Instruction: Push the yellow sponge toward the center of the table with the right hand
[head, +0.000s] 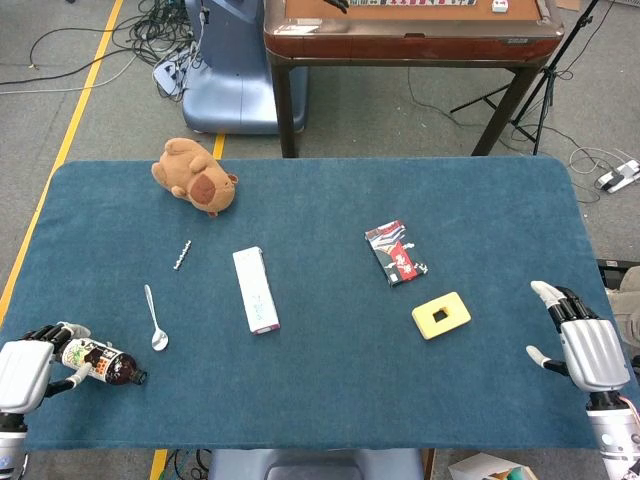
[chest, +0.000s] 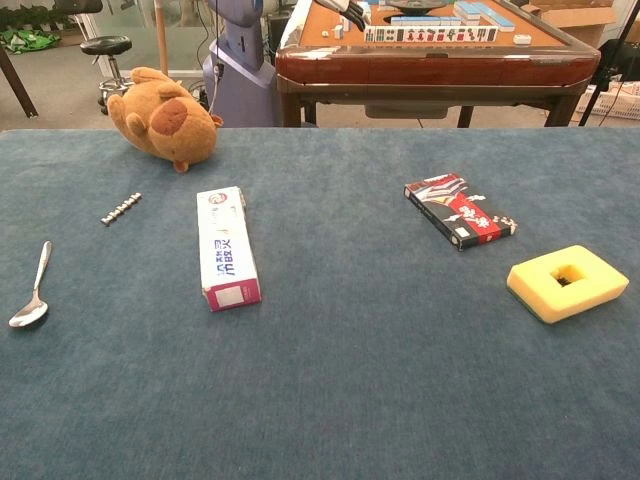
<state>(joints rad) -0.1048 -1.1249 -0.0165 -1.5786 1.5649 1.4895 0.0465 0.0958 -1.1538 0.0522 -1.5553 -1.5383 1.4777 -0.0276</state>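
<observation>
The yellow sponge (head: 441, 314) (chest: 567, 282), a flat square with a hole in its middle, lies on the blue table toward the right side. My right hand (head: 580, 343) hovers near the table's right front corner, to the right of the sponge and apart from it, fingers spread and holding nothing. My left hand (head: 30, 368) sits at the left front corner and grips a small dark bottle (head: 100, 362) with a printed label. Neither hand shows in the chest view.
A black and red packet (head: 396, 253) (chest: 459, 210) lies just beyond the sponge. Further left are a white box (head: 255, 289) (chest: 227, 247), a spoon (head: 155, 320) (chest: 31, 292), a small metal piece (head: 182, 255) (chest: 120, 208) and a plush toy (head: 195, 176) (chest: 163, 118).
</observation>
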